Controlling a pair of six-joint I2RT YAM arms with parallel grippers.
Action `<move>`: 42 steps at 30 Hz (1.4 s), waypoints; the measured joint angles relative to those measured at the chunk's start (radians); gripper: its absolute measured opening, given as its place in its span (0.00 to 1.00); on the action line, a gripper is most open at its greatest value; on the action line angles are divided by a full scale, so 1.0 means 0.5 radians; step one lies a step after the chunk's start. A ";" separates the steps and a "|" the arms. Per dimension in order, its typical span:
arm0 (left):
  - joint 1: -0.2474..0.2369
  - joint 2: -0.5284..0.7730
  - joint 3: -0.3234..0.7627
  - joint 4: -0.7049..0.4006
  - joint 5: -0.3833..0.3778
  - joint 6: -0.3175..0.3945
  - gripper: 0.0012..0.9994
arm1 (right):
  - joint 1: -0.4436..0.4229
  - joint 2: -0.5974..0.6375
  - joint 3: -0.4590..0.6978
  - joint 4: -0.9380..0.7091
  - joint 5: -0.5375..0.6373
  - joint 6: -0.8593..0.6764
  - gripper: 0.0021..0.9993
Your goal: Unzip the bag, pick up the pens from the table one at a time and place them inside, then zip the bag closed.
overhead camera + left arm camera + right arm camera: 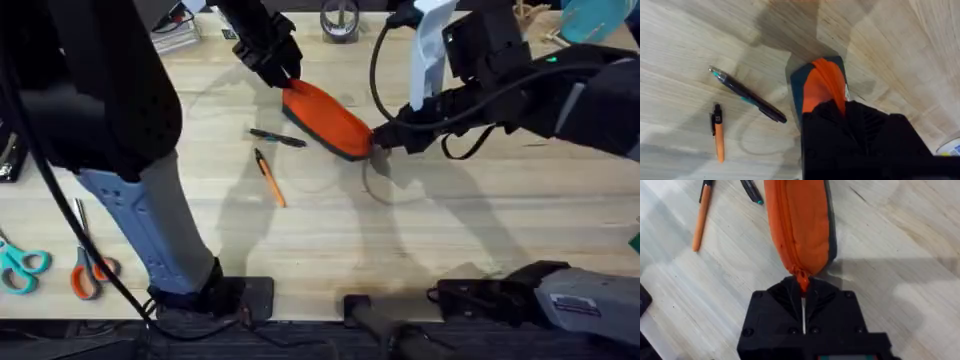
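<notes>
Pale plank tabletop (450, 230) carries everything, with the bag (326, 118) lying slantwise near the far middle, stretched between the two arms. At its far end the left end effector (284, 72) is clamped down on the fabric; the left wrist view shows orange cloth and a dark edge disappearing under its black fingers (850, 135), which looks like an anchoring hold so the pouch cannot slide. At the near end the right end effector (382, 138) has its fingers pressed together on the small pull tab (802, 281), the slit between them nearly gone. One arm pinning and the other pinching the tab suits a pull along the zipper (785, 235), and the seam as seen from the right wrist appears still shut along its whole visible length, so unzipping seems barely begun, if at all

Both pens lie free on the wood beside the bag, on the left arm's side: the black pen (277, 137) just beside the pouch, the orange pen (270, 178) a little nearer the bases. They sit apart from each other, which should make one-at-a-time pickups easier once the mouth is open. Two pairs of scissors (55, 268) rest well away at the left edge, out of the working area
</notes>
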 joint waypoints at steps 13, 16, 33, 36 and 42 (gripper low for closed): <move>0.000 0.000 0.000 0.003 0.000 0.000 0.04 | 0.003 -0.045 0.000 0.053 -0.003 0.000 0.03; 0.000 0.000 0.000 0.003 0.000 0.000 0.04 | 0.007 -0.053 0.000 0.111 -0.028 0.000 0.03; 0.000 0.000 0.000 0.008 -0.001 0.000 0.04 | 0.008 -0.052 0.000 0.244 -0.061 0.000 0.03; 0.000 0.000 0.000 0.009 -0.001 0.000 0.04 | 0.012 -0.051 0.000 0.272 -0.061 0.000 0.03; 0.000 0.000 0.000 0.008 -0.002 0.000 0.04 | 0.067 -0.019 0.000 0.400 -0.060 0.000 0.03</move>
